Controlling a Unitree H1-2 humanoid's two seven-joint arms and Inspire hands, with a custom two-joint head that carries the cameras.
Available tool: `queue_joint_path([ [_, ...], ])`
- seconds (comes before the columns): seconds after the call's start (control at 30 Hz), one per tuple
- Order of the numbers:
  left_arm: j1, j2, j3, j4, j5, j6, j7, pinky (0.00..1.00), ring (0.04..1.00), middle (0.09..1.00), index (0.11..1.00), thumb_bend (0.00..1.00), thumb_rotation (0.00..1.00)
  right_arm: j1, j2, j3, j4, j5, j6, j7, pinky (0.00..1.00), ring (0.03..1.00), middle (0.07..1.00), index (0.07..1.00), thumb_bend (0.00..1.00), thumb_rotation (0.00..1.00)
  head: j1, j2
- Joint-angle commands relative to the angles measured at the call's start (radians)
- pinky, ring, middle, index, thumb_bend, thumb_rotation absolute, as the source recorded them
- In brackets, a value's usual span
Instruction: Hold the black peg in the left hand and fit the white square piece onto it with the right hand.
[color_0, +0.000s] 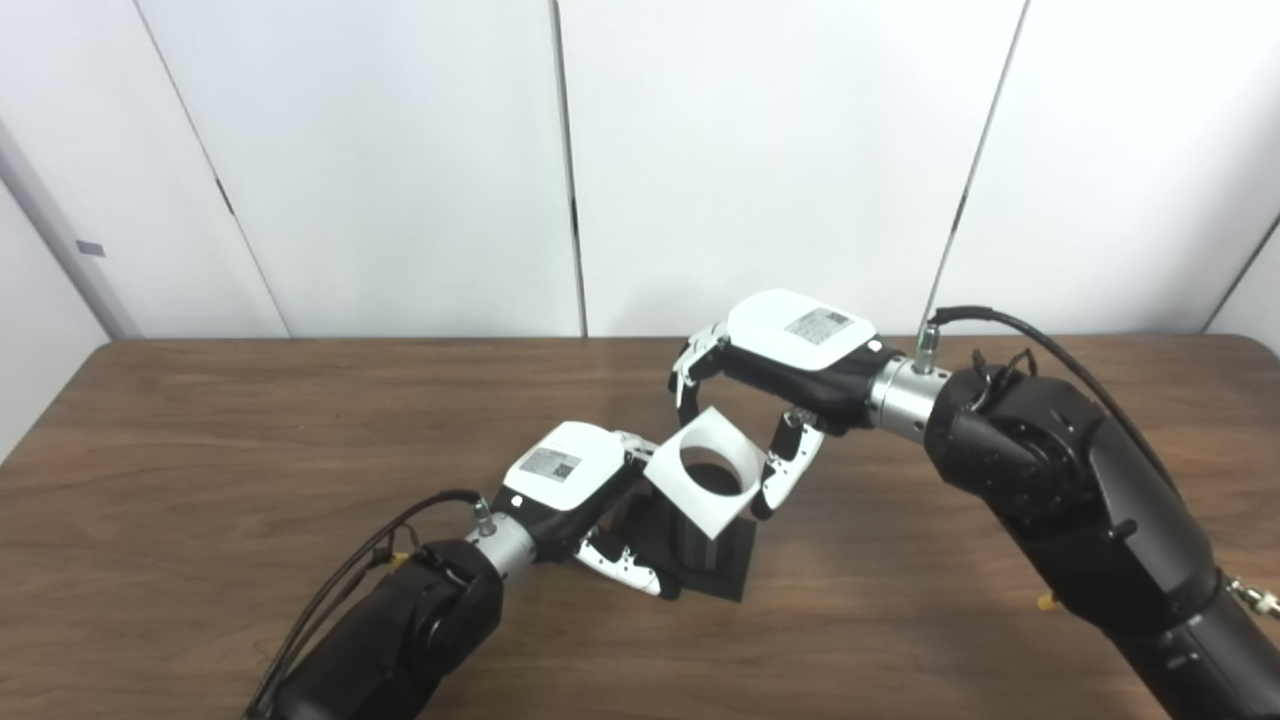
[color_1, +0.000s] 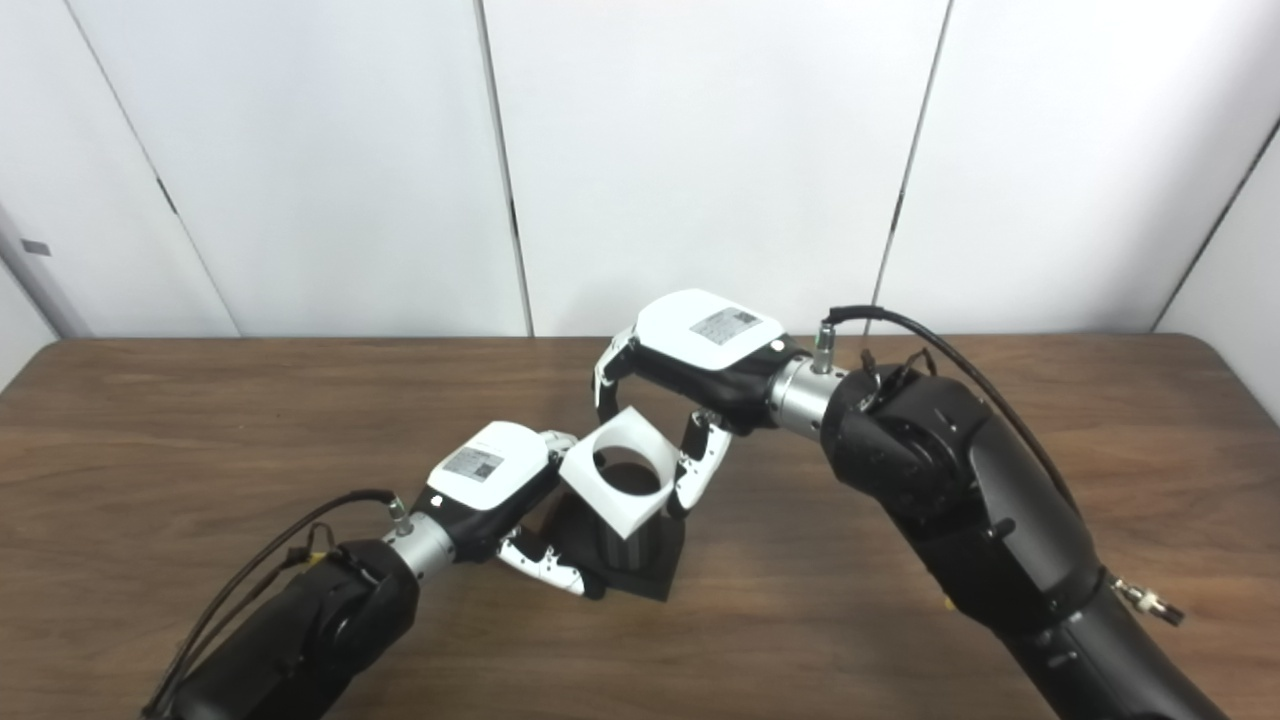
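My left robot hand clamps the black peg at mid-worktop; my right robot hand pinches the white square piece, tilted over it. I level it, center the hole, press down gently.

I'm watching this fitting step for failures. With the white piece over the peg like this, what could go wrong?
The white square piece sits tilted over the black peg, so it might jam instead of sliding down. The right hand pinches it only at its edges, so it could slip. The left hand holds the peg's base; a hard push might shift it on the table.
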Motion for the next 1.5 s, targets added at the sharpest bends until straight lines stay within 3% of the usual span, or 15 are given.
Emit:
queue_joint_path([
  [0.0,0.031,0.004,-0.04,0.029,0.049,0.015,-0.075,0.71,0.843,0.815,0.49,0.52,0.07,-0.038,-0.019,-0.01,-0.014,0.009,-0.028,-0.007,0.84,0.839,0.755,0.477,0.52,0.13,0.001,0.001],
  [0.7,0.035,0.009,-0.048,0.027,0.06,0.014,-0.075,0.73,0.848,0.815,0.491,0.52,0.07,-0.032,-0.023,-0.007,0.005,0.003,-0.022,-0.002,0.83,0.823,0.739,0.476,0.52,0.13,-0.007,0.008],
  [1.47,0.034,-0.006,-0.051,0.022,0.056,0.021,-0.077,0.73,0.85,0.817,0.491,0.52,0.07,-0.032,0.065,0.014,0.093,-0.035,-0.025,-0.036,0.83,0.823,0.747,0.477,0.52,0.14,0.006,0.009],
])
